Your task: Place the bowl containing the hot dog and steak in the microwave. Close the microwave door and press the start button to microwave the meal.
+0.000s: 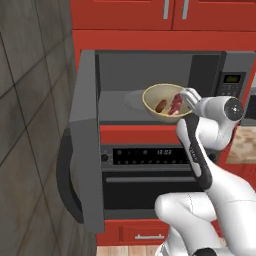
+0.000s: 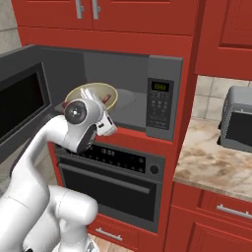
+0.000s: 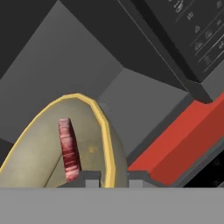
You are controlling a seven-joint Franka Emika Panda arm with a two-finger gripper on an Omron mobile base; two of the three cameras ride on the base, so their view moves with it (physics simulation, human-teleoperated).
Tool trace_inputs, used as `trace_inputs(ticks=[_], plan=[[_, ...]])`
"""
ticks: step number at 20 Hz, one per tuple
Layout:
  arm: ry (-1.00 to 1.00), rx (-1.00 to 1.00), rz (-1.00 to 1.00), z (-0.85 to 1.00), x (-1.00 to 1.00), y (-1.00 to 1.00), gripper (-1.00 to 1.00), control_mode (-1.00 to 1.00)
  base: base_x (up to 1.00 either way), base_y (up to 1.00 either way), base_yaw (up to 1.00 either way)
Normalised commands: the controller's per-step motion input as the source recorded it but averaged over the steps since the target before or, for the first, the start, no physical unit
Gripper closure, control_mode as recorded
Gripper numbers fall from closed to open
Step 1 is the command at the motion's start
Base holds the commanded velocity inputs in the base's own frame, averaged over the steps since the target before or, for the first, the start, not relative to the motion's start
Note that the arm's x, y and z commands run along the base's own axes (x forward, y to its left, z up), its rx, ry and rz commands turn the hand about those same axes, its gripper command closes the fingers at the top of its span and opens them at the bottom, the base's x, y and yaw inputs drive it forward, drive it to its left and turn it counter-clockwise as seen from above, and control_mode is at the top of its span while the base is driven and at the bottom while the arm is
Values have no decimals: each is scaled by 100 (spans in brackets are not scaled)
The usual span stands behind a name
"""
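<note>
room: a kitchen with red cabinets (image 2: 103, 15) above and around the built-in appliances; a grey tiled wall (image 1: 30, 100) stands on the left side.
microwave (image 2: 147, 93): dark grey, built into the red cabinet front, with a keypad panel (image 2: 160, 106) and a small green display (image 1: 231, 78) on its right side.
microwave door (image 1: 85, 140): swung wide open to the left, its dark handle (image 1: 65, 180) on the outer edge.
microwave floor (image 3: 140, 109): flat grey, with a pale round turntable (image 1: 132, 99) in the middle.
bowl (image 1: 162, 105): pale yellow rim, held tilted at the mouth of the microwave, over the front part of its floor; i cannot tell if it touches the floor.
hot dog (image 1: 161, 105): lies inside the bowl, on the left of the steak.
steak (image 3: 69, 148): red with pale marbling, inside the bowl, beside the hot dog.
gripper (image 3: 107, 177): its two fingers pinch the rim of the bowl, one inside and one outside the wall.
oven (image 2: 113, 182): black window and horizontal bar handle, directly under the microwave.
worktop (image 2: 216, 162): beige and brown stone, to the right of the appliances, above red drawers (image 2: 216, 211).
toaster oven (image 2: 236, 118): silver-grey, stands on the worktop near the tiled backsplash.
</note>
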Motion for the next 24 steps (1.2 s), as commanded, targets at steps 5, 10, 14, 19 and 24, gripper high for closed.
trace_inputs(ticks=[5,10,14,19,24], plan=[[0,1,-1,0,53,0,100,-100,0,0,0],[0,3,-5,0,51,0,100,-100,0,0,0],[0,4,-6,0,55,0,100,-100,0,0,0],[0,2,-4,0,47,0,100,-100,0,0,0],[2,3,0,-2,32,0,100,-100,0,0,0]])
